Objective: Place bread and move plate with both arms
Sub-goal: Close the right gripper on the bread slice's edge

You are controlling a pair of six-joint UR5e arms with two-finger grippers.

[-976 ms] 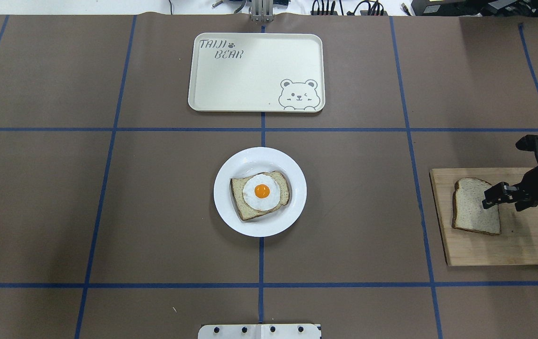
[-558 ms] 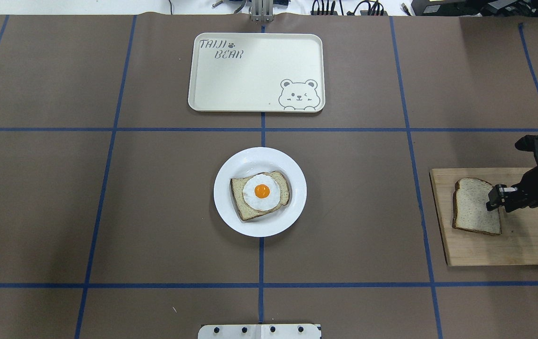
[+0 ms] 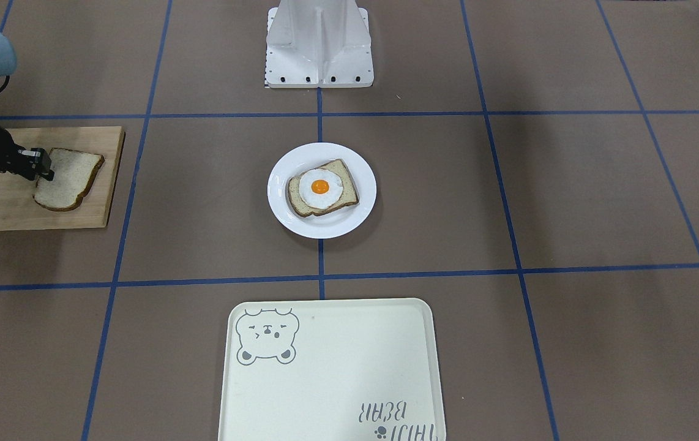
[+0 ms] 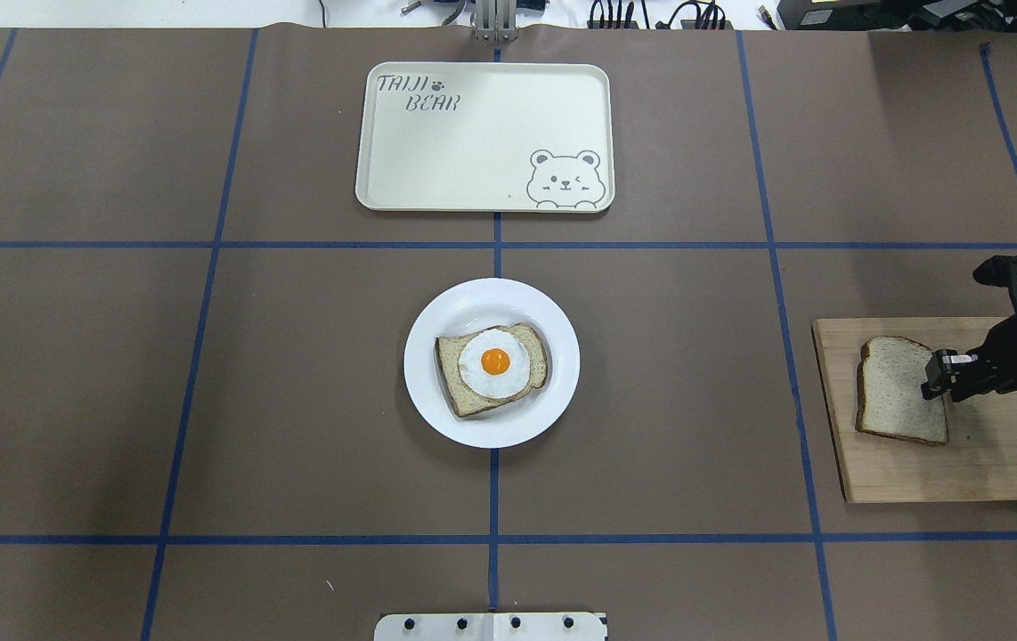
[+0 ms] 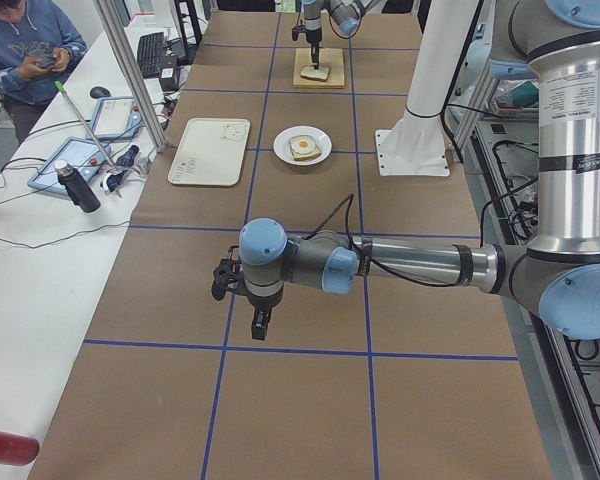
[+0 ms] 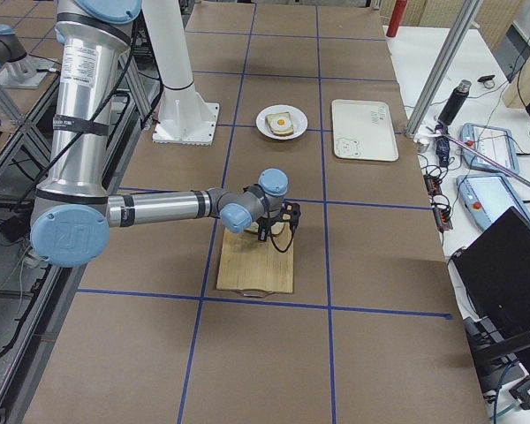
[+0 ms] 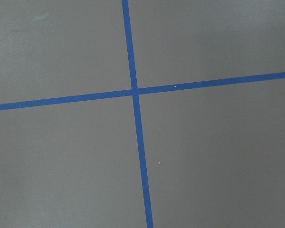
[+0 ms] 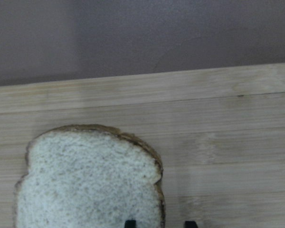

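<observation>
The plain bread slice (image 4: 893, 396) lies flat on a wooden cutting board (image 4: 989, 463) at the table's right. It also shows in the front view (image 3: 71, 177) and the right wrist view (image 8: 85, 180). My right gripper (image 4: 934, 385) stands upright at the slice's right edge, closing on it, its fingertips (image 8: 129, 222) straddling the crust. The white plate (image 4: 491, 298) sits at the table's centre and holds a slice topped with a fried egg (image 4: 495, 361). My left gripper (image 5: 260, 328) hangs over bare table far to the left, seen only in the side view. I cannot tell whether it is open.
The cream bear-print tray (image 4: 473, 142) lies beyond the plate, empty. The robot base (image 3: 319, 49) stands at the near table edge. Blue tape lines cross the brown table cover. An operator stands by the far side in the left exterior view.
My right gripper's fingers drew together on the bread's right edge and the wrist shifted slightly. The bread, plate and tray stayed in place.
</observation>
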